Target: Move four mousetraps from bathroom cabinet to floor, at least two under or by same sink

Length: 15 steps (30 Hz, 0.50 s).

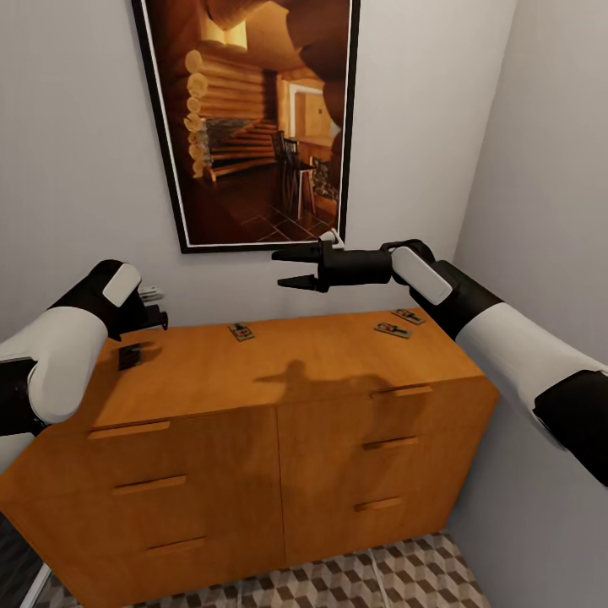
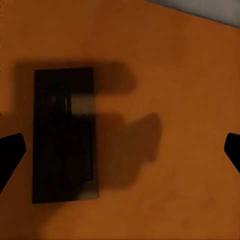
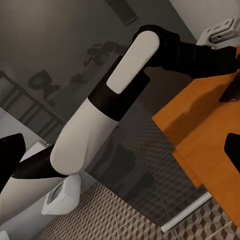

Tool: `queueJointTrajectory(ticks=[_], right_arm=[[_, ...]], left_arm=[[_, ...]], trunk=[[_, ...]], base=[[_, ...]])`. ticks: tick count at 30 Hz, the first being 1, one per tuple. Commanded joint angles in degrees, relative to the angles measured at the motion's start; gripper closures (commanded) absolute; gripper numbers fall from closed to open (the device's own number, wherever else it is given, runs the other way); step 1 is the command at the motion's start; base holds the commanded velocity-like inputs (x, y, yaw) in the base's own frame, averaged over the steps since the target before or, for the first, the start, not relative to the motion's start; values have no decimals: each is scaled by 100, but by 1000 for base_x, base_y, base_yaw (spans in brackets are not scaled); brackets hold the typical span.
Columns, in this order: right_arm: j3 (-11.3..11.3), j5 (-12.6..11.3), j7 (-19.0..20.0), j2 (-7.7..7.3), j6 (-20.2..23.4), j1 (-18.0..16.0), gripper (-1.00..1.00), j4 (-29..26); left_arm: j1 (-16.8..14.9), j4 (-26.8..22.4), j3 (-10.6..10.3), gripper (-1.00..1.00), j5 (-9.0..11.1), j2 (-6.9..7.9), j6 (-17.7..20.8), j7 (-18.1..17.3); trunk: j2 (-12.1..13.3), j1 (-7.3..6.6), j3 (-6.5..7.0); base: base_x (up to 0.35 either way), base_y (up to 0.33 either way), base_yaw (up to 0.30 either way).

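- mousetraps, four counted, all lying flat on the top of the cabinet [image 1: 279, 371]: one near the left end [image 1: 128, 355], one near the back edge at mid-width [image 1: 241, 332], two close together toward the right end [image 1: 393, 330] [image 1: 409, 317].
- left-end mousetrap [image 2: 64, 135]: seen from the left wrist as a dark rectangle in shadow, wire parts barely made out. its long axis runs across the line joining the two fingertips, and it is offset toward one fingertip rather than centred in the gap.
- left gripper [image 1: 150, 314]: held just above the left end of the cabinet top, over that trap; fingers [image 2: 10, 152] spread wide, nothing held. this arm is judged the nearer one for that trap; a small sideways correction seems needed before closing.
- right gripper [image 1: 291, 267]: held in the air above the cabinet, pointing toward the left arm, fingers parted and empty; the right-end pair lies below and behind its wrist.
- bathroom floor [image 1: 405, 574]: cube-patterned tiles seen at the cabinet's foot; no trap on it yet.
- framed picture [image 1: 253, 118] of a log interior, on the wall behind the cabinet.
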Motion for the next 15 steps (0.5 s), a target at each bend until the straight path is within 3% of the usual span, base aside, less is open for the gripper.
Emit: queueJointTrajectory(ticks=[1,15], right_arm=[[22,-4,30,-4,3,-9,-100,3],[27,-4,30,4,3,-5,-100,3]], left_arm=[[-3,0,16,-100,59,3,9,57],[-3,29,33,-100,69,171,11,57]], trunk=[[-3,0,-6],[-3,0,-6]], base=[[0,0,0],[0,0,0]])
